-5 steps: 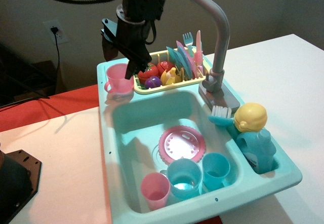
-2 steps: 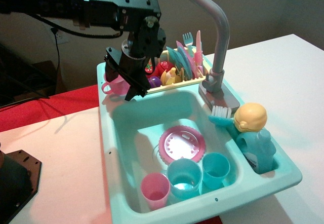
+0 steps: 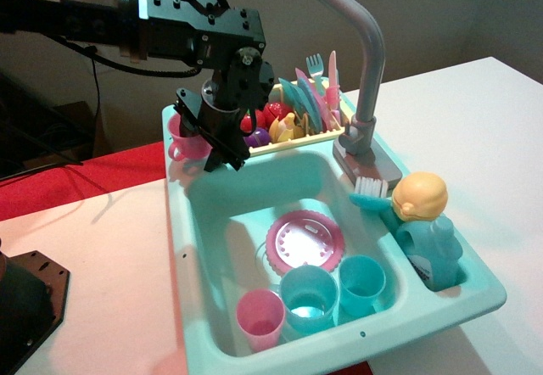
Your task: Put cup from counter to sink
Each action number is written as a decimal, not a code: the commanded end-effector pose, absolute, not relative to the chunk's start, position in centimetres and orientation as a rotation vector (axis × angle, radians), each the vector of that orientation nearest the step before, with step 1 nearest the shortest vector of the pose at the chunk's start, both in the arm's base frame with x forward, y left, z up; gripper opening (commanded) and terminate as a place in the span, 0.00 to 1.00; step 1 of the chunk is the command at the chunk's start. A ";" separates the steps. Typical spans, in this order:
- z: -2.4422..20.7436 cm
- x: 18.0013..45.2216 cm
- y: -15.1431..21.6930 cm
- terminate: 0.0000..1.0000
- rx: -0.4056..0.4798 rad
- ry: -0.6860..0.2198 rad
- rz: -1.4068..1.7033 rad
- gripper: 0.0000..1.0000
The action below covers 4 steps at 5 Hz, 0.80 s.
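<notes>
A: Cup (image 3: pixel 185 144)?
B: Pale pink, wide rim, loop handle on its left. Stands upright on the counter (image 3: pixel 176 190) at the sink's (image 3: pixel 222 195) back left corner, mostly hidden behind the hand (image 3: pixel 209 135).
A: And the hand?
B: Black, low over the cup, fingers down around it. Cannot tell whether clamped on it or just beside.
A: Basin?
B: Holds a pink plate (image 3: pixel 305 241) flat on the bottom, then along the front wall a small pink tumbler (image 3: pixel 260 318) and two turquoise cups (image 3: pixel 309 299), all upright and close together.
A: Rack?
B: Yellow rack (image 3: pixel 297 134) behind the basin, filled with toy food and upright plates, fork and knife standing at its right end.
A: Right side?
B: Grey faucet (image 3: pixel 361 69) rising tall, a brush (image 3: pixel 370 193) at its base, a yellow-capped bottle (image 3: pixel 427 231) in a side pocket. White surface (image 3: pixel 475 129) beyond.
</notes>
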State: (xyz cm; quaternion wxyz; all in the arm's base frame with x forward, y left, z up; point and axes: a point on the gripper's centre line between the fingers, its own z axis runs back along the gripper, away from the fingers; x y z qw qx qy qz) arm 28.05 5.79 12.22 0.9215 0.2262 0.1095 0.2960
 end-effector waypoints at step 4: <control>15.1 31.0 -1.2 0.00 0.399 0.097 0.431 0.00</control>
